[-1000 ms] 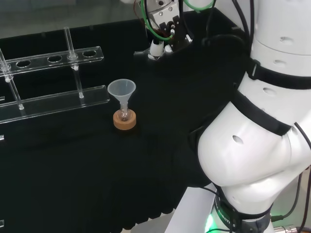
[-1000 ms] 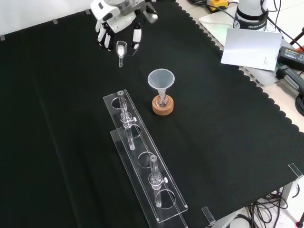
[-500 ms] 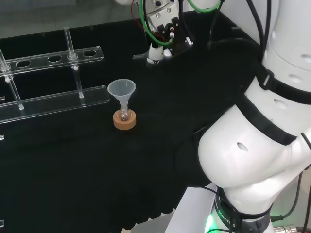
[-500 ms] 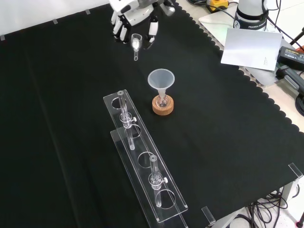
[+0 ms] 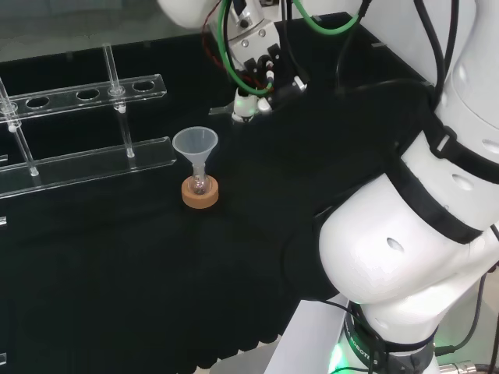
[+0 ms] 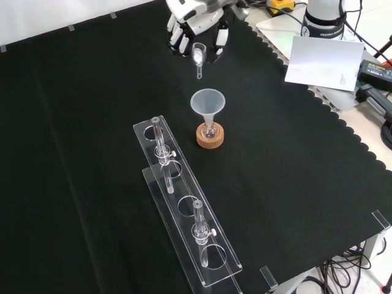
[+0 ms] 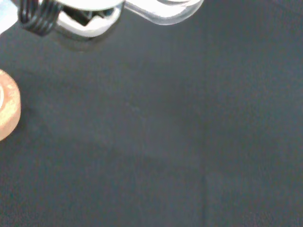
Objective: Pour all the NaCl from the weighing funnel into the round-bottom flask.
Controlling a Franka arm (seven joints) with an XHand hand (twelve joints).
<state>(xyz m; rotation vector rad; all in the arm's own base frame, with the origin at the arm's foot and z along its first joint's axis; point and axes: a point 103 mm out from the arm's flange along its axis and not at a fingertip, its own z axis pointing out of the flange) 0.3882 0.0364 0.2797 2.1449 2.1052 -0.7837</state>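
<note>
A small round-bottom flask (image 6: 210,130) stands in a cork ring (image 6: 210,137) near the middle of the cloth, with a clear plastic funnel (image 6: 207,102) in its neck. In the head view the same funnel (image 5: 195,143) and cork ring (image 5: 200,194) sit left of the arm. The hand (image 6: 197,13) hangs above and behind them in the front view, shut on the small clear weighing funnel (image 6: 198,56), whose stem points down toward the plastic funnel's rim. In the head view the hand (image 5: 254,58) holds the weighing funnel (image 5: 245,107) up and to the right of the plastic funnel. The cork ring (image 7: 6,111) shows at the wrist view's edge.
A clear two-tier tube rack (image 6: 184,208) with upright glass tubes lies in front of the flask in the front view; in the head view the rack (image 5: 86,128) lies at the left. A white sheet (image 6: 321,61) and cables lie off the cloth's right edge.
The hand has carried the weighing funnel rightward in the front view, from far left of the plastic funnel to nearly above it. In the head view it has come lower and closer to the funnel.
</note>
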